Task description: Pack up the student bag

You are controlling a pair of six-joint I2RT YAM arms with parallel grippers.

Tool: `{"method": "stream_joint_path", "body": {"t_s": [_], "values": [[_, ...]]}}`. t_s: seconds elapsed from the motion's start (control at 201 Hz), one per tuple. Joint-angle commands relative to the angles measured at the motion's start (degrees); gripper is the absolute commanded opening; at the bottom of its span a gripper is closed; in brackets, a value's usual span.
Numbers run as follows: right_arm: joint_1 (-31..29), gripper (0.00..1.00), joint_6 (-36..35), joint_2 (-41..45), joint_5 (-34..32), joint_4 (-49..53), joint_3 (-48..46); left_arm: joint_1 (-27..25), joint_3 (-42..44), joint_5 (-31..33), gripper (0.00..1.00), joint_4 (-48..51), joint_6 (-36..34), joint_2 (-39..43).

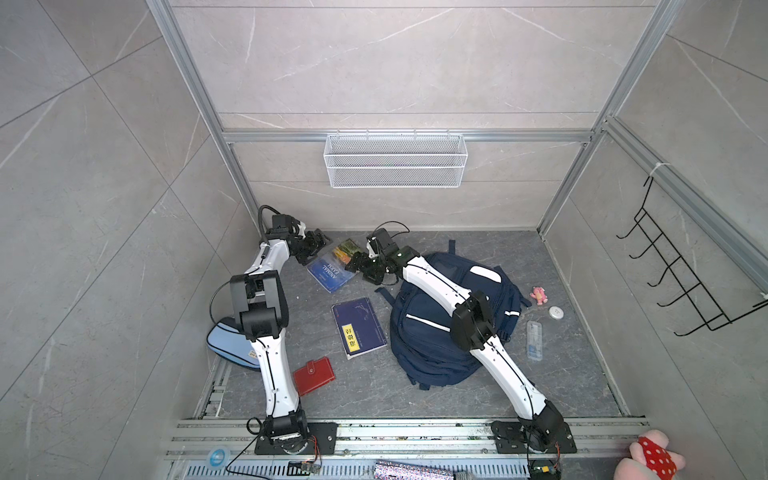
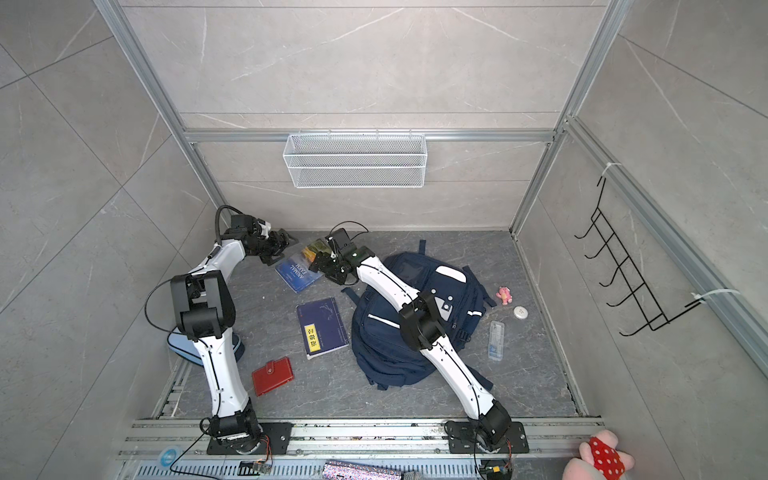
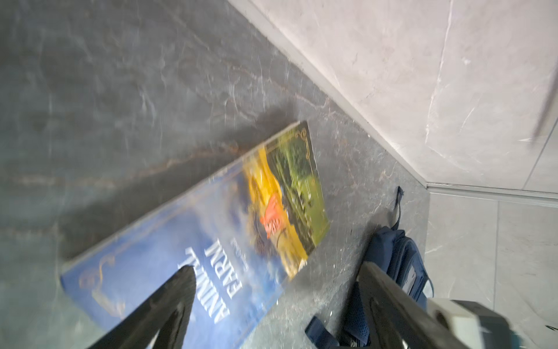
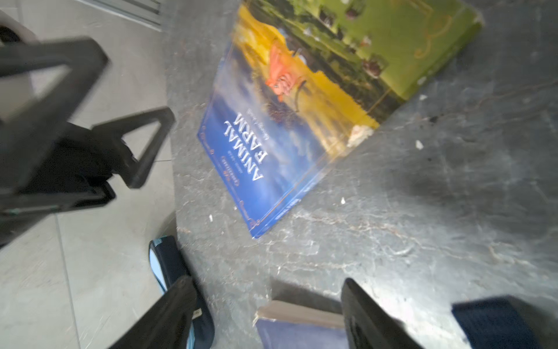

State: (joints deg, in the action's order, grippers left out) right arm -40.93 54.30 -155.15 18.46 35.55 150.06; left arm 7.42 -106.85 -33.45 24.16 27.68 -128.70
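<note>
Animal Farm book [image 1: 332, 270], upper ctr of the top views, is boxed in: left gripper [image 1: 316, 246] is moving at its upper-left edge and right gripper [image 1: 360, 266] at its right edge, both w/ jaws spread wide. A bare gap is seen between it and the navy notebook [image 1: 359, 328] below.

Right of ctr is blocked by the student bag [image 1: 419, 345], w/ the right arm stretched over it. The strip btwn bag and right wall is cluttered by a pink toy [image 1: 539, 295], white disc [image 1: 555, 312] and clear case [image 1: 534, 340].

Tabletop [image 1: 415, 399] at lower ctr is open; only a red wallet [image 1: 313, 376] and a light-blue case are found at lower left.
</note>
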Motion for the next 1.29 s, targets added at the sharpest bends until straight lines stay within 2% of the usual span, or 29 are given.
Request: {"method": "stream_joint_path", "body": {"t_s": [0.0,0.209,0.339,0.772,0.971,1.17,1.29], "values": [[-0.6,0.79,2.1,-2.0,-2.9,-1.9,2.1,1.0,-1.2,-5.2,0.87,-6.6,4.1,-1.6],[-0.5,0.79,4.0,-4.7,-3.3,-4.4,2.7,1.3,-7.3,-7.0,0.87,-7.1,7.6,-8.5],[-0.5,0.79,4.6,-5.2,-2.4,-7.5,0.3,1.2,-7.1,-9.0,0.87,-10.1,11.0,-10.4],[0.9,0.79,5.0,-6.2,-1.8,-9.1,-3.7,0.4,5.0,-9.2,0.88,-15.1,13.0,-6.4],[2.4,0.78,5.9,-6.8,-2.1,-9.8,-4.6,-1.7,12.4,-5.6,0.88,-14.1,11.3,-1.7],[3.1,0.78,5.3,-7.2,-0.9,-10.8,-5.4,-5.3,17.7,-4.5,0.81,-13.6,10.6,0.7],[3.3,0.75,3.3,-5.7,1.3,-12.5,-8.3,-7.1,21.2,-4.4,0.72,-15.2,11.7,1.9]]}}
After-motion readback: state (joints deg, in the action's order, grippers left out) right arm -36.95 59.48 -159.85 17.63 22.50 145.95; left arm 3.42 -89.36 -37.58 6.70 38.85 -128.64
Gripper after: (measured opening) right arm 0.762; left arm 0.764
